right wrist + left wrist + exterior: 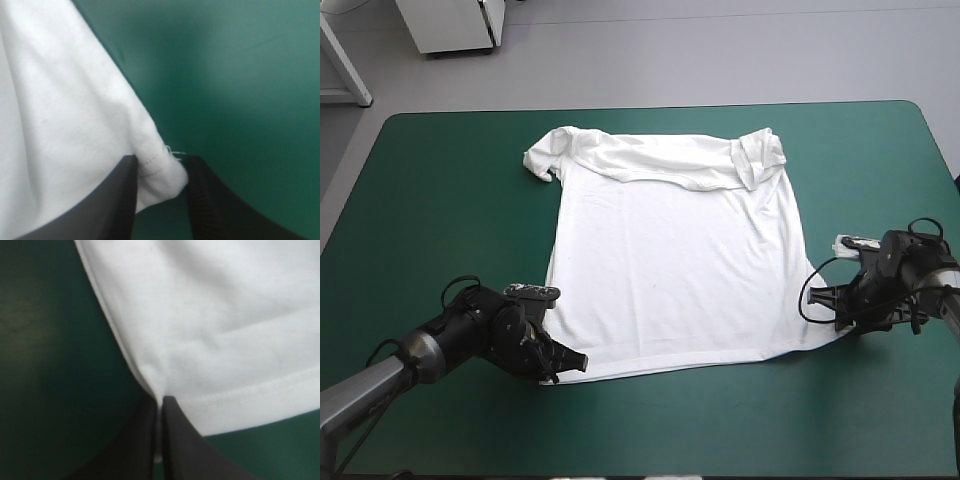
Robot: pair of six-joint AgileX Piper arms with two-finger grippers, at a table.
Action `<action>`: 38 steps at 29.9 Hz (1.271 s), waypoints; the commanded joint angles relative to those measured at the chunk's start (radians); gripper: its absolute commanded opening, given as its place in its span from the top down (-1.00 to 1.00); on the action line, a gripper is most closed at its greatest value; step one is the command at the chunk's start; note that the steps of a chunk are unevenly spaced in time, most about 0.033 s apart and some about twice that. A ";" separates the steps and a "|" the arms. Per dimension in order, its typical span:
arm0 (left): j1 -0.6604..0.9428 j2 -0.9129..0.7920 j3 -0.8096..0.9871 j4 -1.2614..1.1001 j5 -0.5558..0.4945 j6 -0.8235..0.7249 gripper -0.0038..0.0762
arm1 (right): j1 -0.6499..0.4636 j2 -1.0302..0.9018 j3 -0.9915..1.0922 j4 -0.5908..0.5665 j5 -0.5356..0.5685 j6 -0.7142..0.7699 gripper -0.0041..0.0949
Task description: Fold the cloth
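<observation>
At the near hem of the T-shirt [670, 250], which is spread flat on the teal-green desk [440, 200] with its collar toward the far edge, the left corner is taken and the right one is about to be. The left gripper [568, 362] is shown at the hem's left corner, its black fingers [185, 450] closed on a thin pinch of cloth. The right gripper [830, 303] is shown at the hem's right corner, still closing around a thicker bunch. Risk: so shallow a left pinch may be lost on lifting, and an uneven raise would skew the fold.
</observation>
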 commanded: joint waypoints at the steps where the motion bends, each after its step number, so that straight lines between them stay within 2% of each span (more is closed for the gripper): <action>1: -0.009 0.033 0.016 -0.023 -0.131 -0.020 0.93 | 0.016 0.049 0.028 0.067 -0.006 -0.013 0.79; 2: -0.009 0.033 0.016 -0.021 -0.131 -0.020 0.93 | 0.025 0.048 0.026 0.065 -0.009 -0.013 0.97; 5: -0.009 0.033 0.016 -0.016 -0.131 -0.018 0.93 | 0.047 0.048 0.009 0.065 -0.004 -0.008 0.96; 10: -0.007 0.029 -0.076 0.047 -0.083 -0.018 0.93 | 0.065 0.016 -0.077 0.062 0.078 -0.008 0.96; 16: -0.007 0.011 -0.344 0.224 0.061 -0.009 0.93 | 0.065 -0.105 -0.265 0.088 0.157 -0.008 0.96; 20: -0.007 0.008 -0.590 0.349 0.138 0.005 0.93 | 0.065 -0.179 -0.434 0.121 0.192 -0.026 0.96; 24: -0.007 0.006 -0.822 0.410 0.188 0.092 0.93 | 0.065 -0.214 -0.648 0.170 0.213 -0.049 0.96; 31: -0.007 0.006 -1.200 0.467 0.193 0.235 0.93 | 0.065 -0.198 -1.099 0.193 0.198 -0.080 0.96; 38: -0.007 0.006 -1.487 0.525 0.092 0.299 0.93 | 0.065 -0.128 -1.515 0.226 0.184 -0.093 0.95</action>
